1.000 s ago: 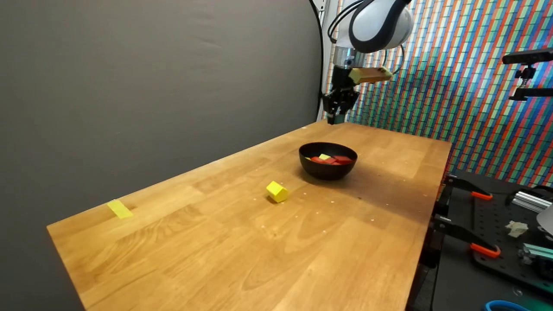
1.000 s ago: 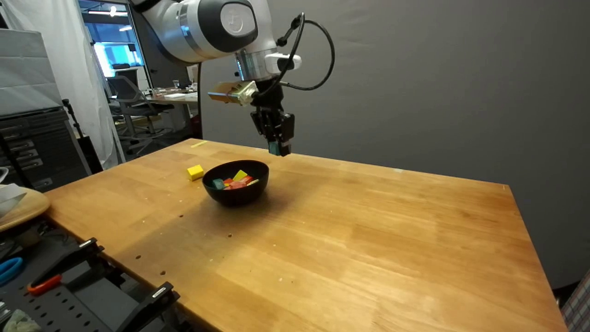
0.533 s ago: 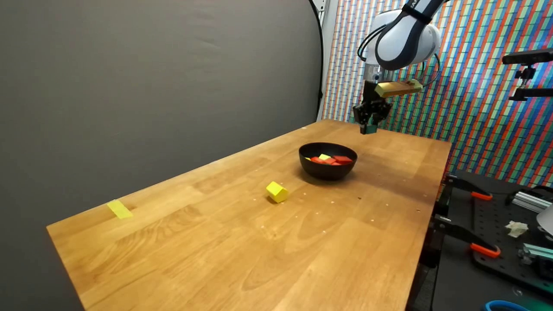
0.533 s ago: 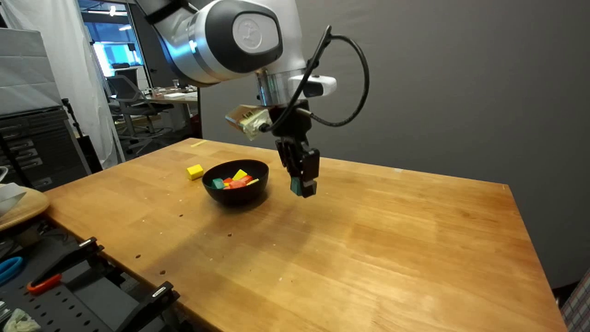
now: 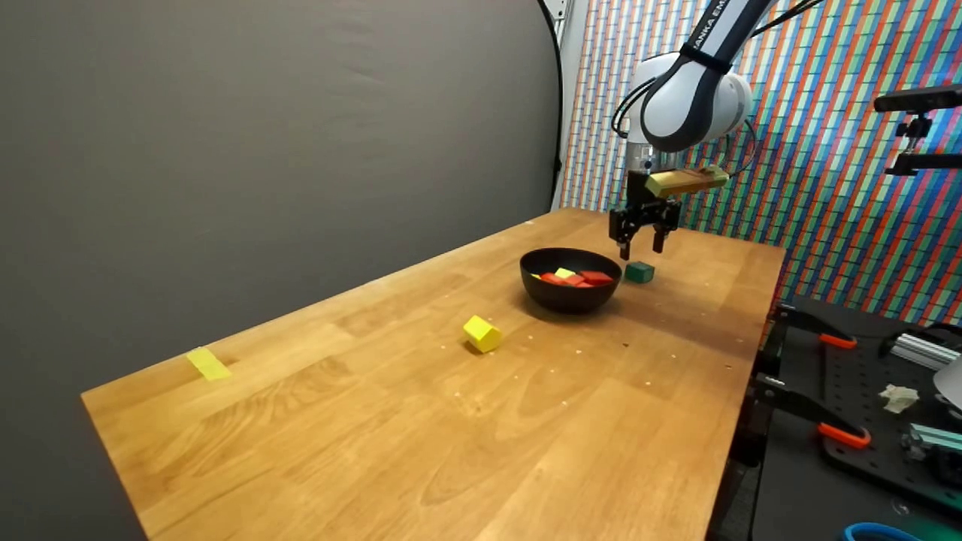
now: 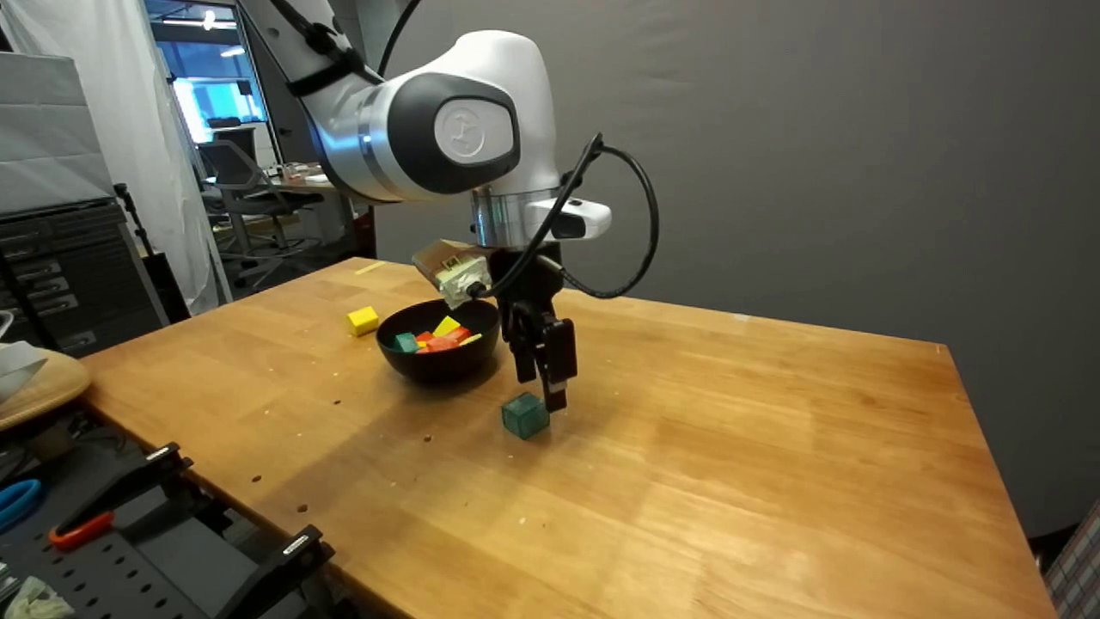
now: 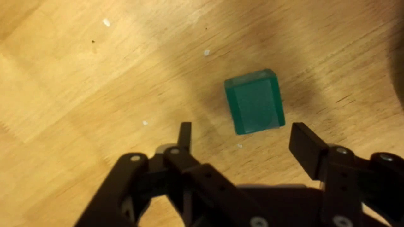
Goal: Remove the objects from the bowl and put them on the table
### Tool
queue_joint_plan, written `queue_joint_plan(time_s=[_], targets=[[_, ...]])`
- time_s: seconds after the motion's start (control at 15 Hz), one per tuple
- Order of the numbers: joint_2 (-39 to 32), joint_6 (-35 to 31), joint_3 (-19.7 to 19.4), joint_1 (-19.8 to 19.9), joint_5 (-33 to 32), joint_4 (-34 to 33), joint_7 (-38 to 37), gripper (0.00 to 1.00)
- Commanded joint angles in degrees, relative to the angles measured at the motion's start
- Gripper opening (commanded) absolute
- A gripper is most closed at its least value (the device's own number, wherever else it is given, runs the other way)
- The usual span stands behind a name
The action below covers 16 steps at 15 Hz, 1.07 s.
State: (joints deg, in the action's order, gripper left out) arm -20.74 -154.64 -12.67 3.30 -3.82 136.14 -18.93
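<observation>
- My gripper [image 7: 242, 137] is spread wide and nothing's in it.
- Green block [image 7: 257, 105] is just below it and looks to be sitting on the table [image 6: 739, 447]. In the wrist view it isn't touching the gripper, so I'm calling that one done.
- Yellow block [image 5: 482, 333] is on the table too, across the bowl [image 5: 569, 300] from my gripper. It's well away from the tool in both exterior views, so I'm counting that as done as well.
- Bowl is upright, near the gripper and off to one side of it.
- So two out by my count. Left to do is whatever's in the bowl: a few reds [image 5: 597, 278], some yellows [image 6: 447, 326], and a second green [image 6: 406, 342] that only shows in an exterior view. They overlap, so no exact number, sorry.
- My guess: early days, more in than out.
- Next I'd want to rise off the green block without nudging it, then get over the bowl for another. Spread this wide, I could clip the bowl going in.
- Ignore the yellow strip [image 5: 209, 364] way past the bowl from the gripper; it lies flat and I doubt it's part of the job.
</observation>
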Motion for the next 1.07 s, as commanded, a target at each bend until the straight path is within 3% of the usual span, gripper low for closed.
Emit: queue_joint_plan(time_s=[0.0,0.2,0.4,0.47,0.53,1.0], targets=[[7.8,0.1,0.2,-0.9,-0.3,3.5,2.0,1.0],[14.1,-0.2,1.8,-2.3,-1.8,5.1,3.9,1.0],[15.7,0.8,5.5,-3.5,-2.3,3.2,5.5,0.99],[15.5,1.7,7.1,-4.0,-2.0,2.2,7.0,1.0],[14.1,0.5,6.0,-2.6,-1.7,2.3,4.7,1.0],[10.3,-0.1,7.9,-3.1,-0.4,2.2,5.5,1.0]])
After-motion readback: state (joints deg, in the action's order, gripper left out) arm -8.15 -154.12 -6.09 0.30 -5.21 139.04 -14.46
